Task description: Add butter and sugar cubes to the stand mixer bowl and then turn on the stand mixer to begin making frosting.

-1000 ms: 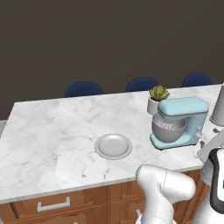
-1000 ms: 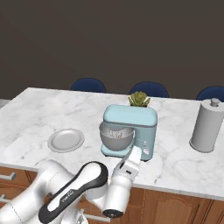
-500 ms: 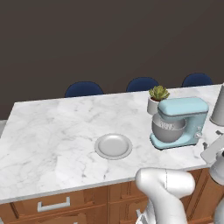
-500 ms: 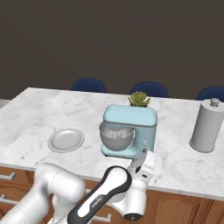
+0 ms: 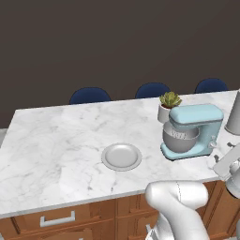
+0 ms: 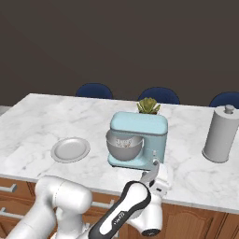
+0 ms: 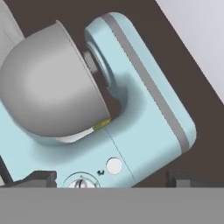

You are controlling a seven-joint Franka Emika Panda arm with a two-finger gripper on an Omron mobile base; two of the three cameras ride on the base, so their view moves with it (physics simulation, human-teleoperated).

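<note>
The light blue stand mixer (image 6: pixel 140 135) stands on the marble counter with its head down over the grey stand mixer bowl (image 6: pixel 123 147). Pale bits show inside the bowl. In the hand view the mixer (image 7: pixel 148 105) and bowl (image 7: pixel 48 94) lie tilted and close up. A yellow-green sliver, part of the potted plant behind the mixer, peeks at the bowl's rim. A dial (image 7: pixel 81 183) and a white button (image 7: pixel 113 166) sit on the mixer's side just ahead of my gripper (image 7: pixel 108 179). The gripper is open, fingertips (image 7: pixel 38 178) wide apart. From the right base camera the gripper (image 6: pixel 155 165) hovers by the mixer's near side.
A shallow grey plate (image 6: pixel 70 149) lies left of the mixer. Behind the mixer a small potted plant (image 6: pixel 148 106) stands. A paper towel holder (image 6: pixel 223 134) rises at the right. Blue chairs (image 5: pixel 90 95) line the counter's far edge.
My arm's forearm has swung down and to the right while the hand stays close to the mixer's near side. The mixer, bowl and plate have not moved.
</note>
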